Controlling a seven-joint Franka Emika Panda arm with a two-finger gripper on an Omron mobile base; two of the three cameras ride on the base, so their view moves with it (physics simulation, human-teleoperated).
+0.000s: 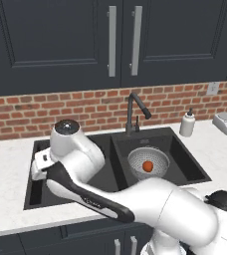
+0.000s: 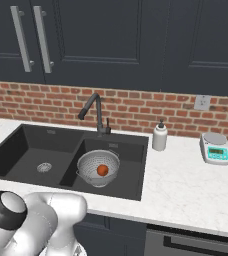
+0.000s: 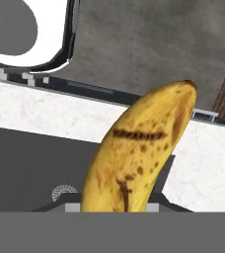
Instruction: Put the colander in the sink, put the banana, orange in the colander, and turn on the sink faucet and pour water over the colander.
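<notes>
you've got the colander (image 1: 148, 164) seated in the sink's (image 1: 188, 155) right basin with the orange (image 1: 147, 166) inside. the banana (image 3: 139, 153) is still out, clamped in the closed jaws, its long axis running from 6 to 1 o'clock in the hand view, over the left basin. faucet (image 1: 135, 110) remains untouched.

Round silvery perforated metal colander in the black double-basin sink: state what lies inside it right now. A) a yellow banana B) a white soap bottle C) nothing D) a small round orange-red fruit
D: the round silvery perforated metal colander in the right basin of the black double-basin sink holds the small round orange-red fruit, while the yellow brown-spotted banana sits close before the hand camera, over the sink.
</notes>
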